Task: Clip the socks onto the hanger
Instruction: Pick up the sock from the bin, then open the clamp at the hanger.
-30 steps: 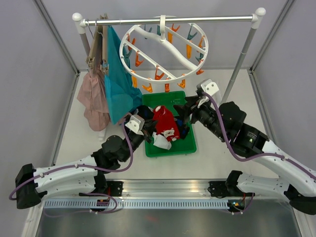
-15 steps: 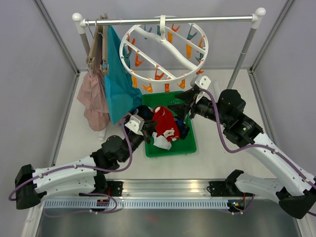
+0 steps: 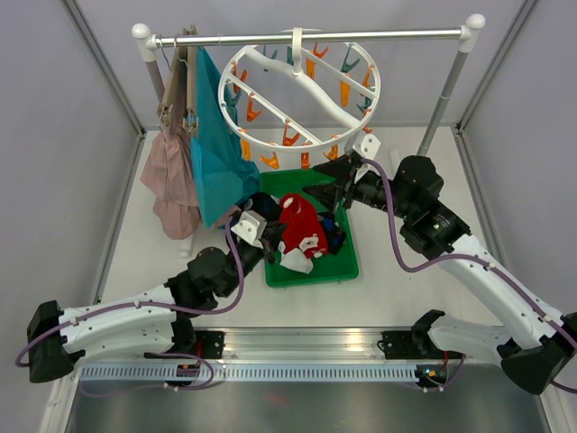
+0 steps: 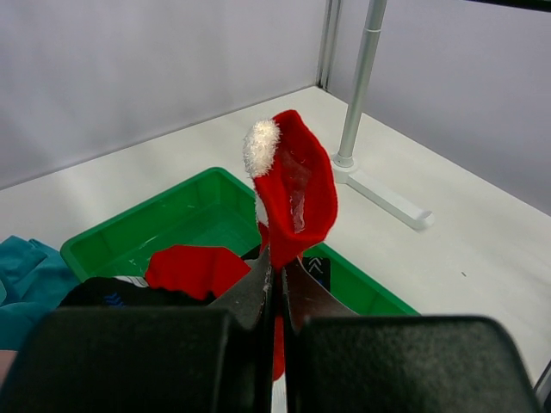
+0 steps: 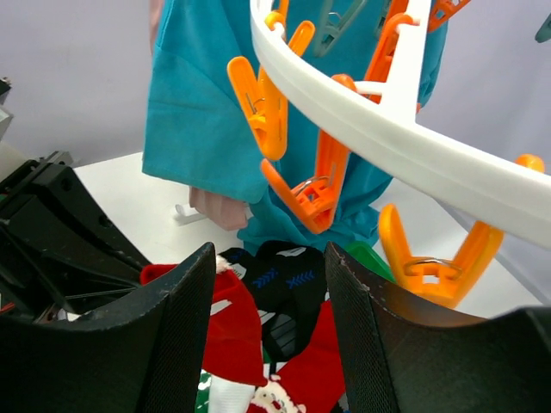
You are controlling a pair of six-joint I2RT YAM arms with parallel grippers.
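The round white hanger (image 3: 297, 95) hangs by its hook from the rail, with orange and teal clips under its ring; it also shows in the right wrist view (image 5: 379, 129). The socks lie piled in the green tray (image 3: 347, 264). My left gripper (image 3: 273, 236) is shut on a red sock with a white tip (image 4: 297, 185), held up over the tray. My right gripper (image 3: 326, 180) is open and empty, above the tray's back edge, just under the ring's front. An orange clip (image 5: 314, 185) hangs just ahead of it. Black socks with blue marks (image 5: 288, 284) lie below.
A teal cloth (image 3: 216, 153) and a pink garment (image 3: 171, 176) hang on slim hangers at the left of the rail (image 3: 306, 38). The rack's right post (image 3: 442, 108) stands behind my right arm; its foot (image 4: 379, 191) lies on the table beyond the tray.
My right gripper has moved slightly back-left from the tray toward the front of the hanger ring. My left gripper has barely moved and still holds the red sock.
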